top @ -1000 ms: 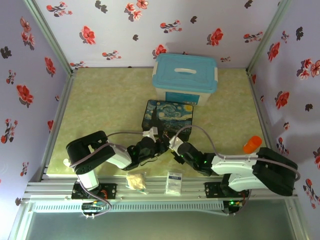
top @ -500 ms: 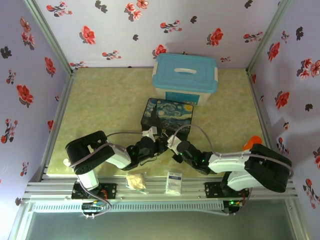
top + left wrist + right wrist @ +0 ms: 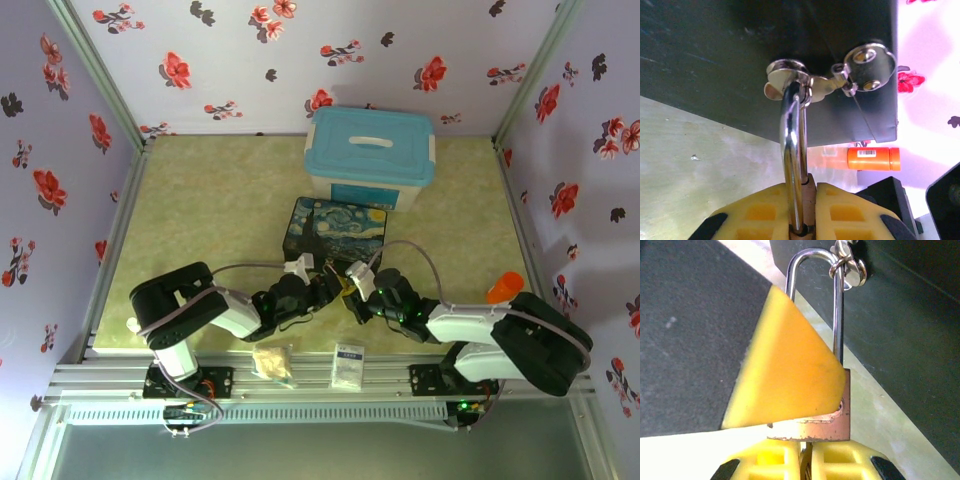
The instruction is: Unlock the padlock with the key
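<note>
padlock (image 3: pixel 816 429): one, shackle (image 3: pixel 792 140) hooked through the clasp (image 3: pixel 840 80) on the one painted box (image 3: pixel 335 230).
left gripper (image 3: pixel 801 210): pinching the padlock.
right gripper (image 3: pixel 805 460): pads pressed together just beneath the padlock.
key: between those pads or not, cannot tell.

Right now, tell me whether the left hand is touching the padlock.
Touching. The left wrist view shows the left hand shut on the padlock, its yellow pads pressed against shackle and body from both sides.
</note>
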`<action>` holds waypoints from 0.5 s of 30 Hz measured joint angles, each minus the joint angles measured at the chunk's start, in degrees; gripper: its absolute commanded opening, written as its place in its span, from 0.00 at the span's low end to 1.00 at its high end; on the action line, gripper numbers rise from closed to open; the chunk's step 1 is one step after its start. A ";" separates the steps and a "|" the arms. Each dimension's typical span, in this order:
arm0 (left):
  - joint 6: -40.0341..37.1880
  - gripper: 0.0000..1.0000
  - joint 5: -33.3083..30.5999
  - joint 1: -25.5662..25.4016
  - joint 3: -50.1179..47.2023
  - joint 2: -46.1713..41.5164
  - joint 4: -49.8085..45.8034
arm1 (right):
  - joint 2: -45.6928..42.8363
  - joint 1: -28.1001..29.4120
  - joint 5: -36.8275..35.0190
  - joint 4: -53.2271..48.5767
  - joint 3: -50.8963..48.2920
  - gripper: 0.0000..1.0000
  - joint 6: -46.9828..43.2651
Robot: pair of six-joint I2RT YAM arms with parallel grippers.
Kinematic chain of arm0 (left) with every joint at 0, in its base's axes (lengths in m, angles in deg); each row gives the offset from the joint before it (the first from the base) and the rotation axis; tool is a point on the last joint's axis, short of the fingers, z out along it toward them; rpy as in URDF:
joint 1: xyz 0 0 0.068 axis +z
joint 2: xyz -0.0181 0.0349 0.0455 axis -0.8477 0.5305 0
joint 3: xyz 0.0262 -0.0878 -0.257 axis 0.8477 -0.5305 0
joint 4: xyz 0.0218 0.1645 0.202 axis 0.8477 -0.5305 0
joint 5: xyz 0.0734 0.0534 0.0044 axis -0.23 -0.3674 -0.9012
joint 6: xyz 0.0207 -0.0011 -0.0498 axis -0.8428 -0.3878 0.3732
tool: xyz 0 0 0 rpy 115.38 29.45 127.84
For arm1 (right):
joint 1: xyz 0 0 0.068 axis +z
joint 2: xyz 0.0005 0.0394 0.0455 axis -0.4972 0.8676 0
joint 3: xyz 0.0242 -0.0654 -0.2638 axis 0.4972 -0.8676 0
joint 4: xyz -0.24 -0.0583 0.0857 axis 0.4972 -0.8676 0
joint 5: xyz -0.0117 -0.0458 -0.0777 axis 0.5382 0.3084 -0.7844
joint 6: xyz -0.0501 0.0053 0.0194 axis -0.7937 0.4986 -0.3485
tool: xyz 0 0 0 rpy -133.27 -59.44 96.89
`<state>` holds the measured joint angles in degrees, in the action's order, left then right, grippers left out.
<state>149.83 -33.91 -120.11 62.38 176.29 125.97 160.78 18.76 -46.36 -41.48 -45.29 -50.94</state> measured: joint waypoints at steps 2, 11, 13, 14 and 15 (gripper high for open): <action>-0.57 0.15 0.00 0.17 -0.24 -0.46 -0.68 | 0.79 0.00 0.85 0.85 -0.04 0.04 0.74; -3.89 0.23 0.15 0.94 0.00 -1.92 -4.74 | 3.21 0.11 2.64 2.75 0.17 0.04 2.73; -4.44 0.17 0.15 0.94 0.02 -1.92 -5.40 | 3.93 0.11 3.28 2.78 0.42 0.05 3.89; -4.79 0.14 0.13 0.94 0.02 -1.92 -5.77 | 4.50 0.11 3.54 2.78 0.63 0.05 4.26; -4.90 0.11 0.15 1.05 0.02 -1.92 -6.05 | 5.09 0.11 3.80 2.95 0.76 0.07 4.66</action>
<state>144.93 -33.75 -119.06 62.40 174.37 119.92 165.88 18.87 -42.56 -38.53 -44.52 -46.29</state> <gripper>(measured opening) 0.165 0.078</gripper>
